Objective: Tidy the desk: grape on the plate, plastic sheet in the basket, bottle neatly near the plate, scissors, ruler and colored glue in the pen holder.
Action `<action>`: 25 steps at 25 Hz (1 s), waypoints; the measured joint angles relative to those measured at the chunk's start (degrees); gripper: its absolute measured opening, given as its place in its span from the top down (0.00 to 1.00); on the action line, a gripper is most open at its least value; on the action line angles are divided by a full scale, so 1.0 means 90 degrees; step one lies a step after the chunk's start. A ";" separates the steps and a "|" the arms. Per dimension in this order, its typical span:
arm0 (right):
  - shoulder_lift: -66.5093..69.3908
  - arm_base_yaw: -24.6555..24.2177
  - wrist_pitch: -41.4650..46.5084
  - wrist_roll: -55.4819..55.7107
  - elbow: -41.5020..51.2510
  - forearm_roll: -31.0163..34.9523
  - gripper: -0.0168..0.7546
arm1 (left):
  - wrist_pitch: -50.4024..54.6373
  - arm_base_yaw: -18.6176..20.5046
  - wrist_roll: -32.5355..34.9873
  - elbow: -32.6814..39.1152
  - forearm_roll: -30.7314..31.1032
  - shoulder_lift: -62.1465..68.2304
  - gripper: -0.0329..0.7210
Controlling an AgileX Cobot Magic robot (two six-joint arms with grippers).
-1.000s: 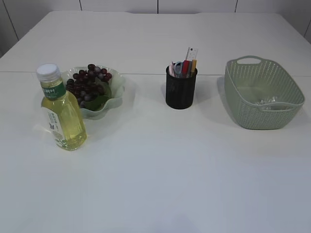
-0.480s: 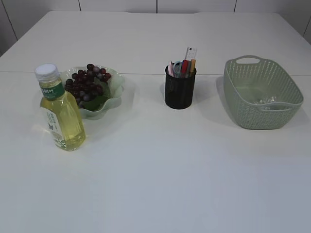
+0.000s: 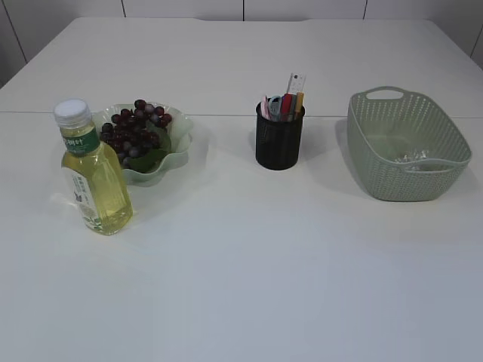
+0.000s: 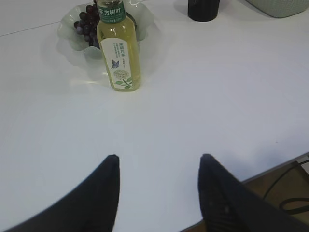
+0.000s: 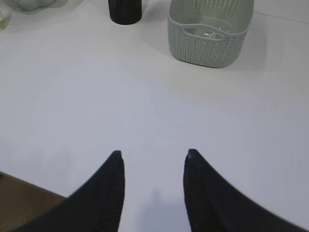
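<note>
On the white counter (image 3: 249, 264) stand one clear plastic bottle of yellow-green drink with a white cap and green label (image 3: 92, 177), one pale green wavy-rimmed glass plate (image 3: 181, 147), one black mesh cylindrical pen holder (image 3: 279, 139) and one grey-green woven plastic basket with handle slots (image 3: 385, 170).

The bottle stands upright toward the left edge of the counter, just in front of the plate and on its left side; whether they touch cannot be told. One bunch of dark purple grapes (image 3: 136, 130) lies on the plate.

The pen holder stands upright near the middle of the counter, between plate and basket and well apart from both. Several sticks rise out of it: a clear ruler (image 3: 296, 82), something red and something orange beside it; the single pieces are too small to count.

The basket sits toward the right edge of the counter. A crumpled clear plastic sheet (image 3: 413, 157) lies on its floor.

The left gripper (image 4: 158, 166) hangs over the near edge of the counter, its jaws about half open, with nothing between them and touching nothing. The right gripper (image 5: 152, 162) hangs likewise over the near edge, jaws about half open, holding nothing, only bare counter in the gap.
</note>
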 joint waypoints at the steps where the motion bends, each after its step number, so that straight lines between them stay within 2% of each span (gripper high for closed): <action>1: 0.0000 0.0000 0.0000 0.0000 0.0000 0.0010 0.55 | 0.0000 0.0000 0.0000 0.0000 0.0000 0.0000 0.45; 8: 0.0000 0.0000 0.0000 0.0000 0.0000 0.0025 0.55 | -0.0012 0.0000 0.0000 0.0000 -0.0012 0.0000 0.45; 16: 0.0000 -0.0064 -0.0011 0.0000 0.0000 0.0039 0.55 | -0.0050 0.0000 0.0000 0.0000 -0.0487 0.0000 0.45; 25: 0.0000 -0.1320 -0.0011 0.0000 0.0000 0.0039 0.55 | -0.0050 0.0000 0.0000 0.0000 -0.0144 0.0000 0.45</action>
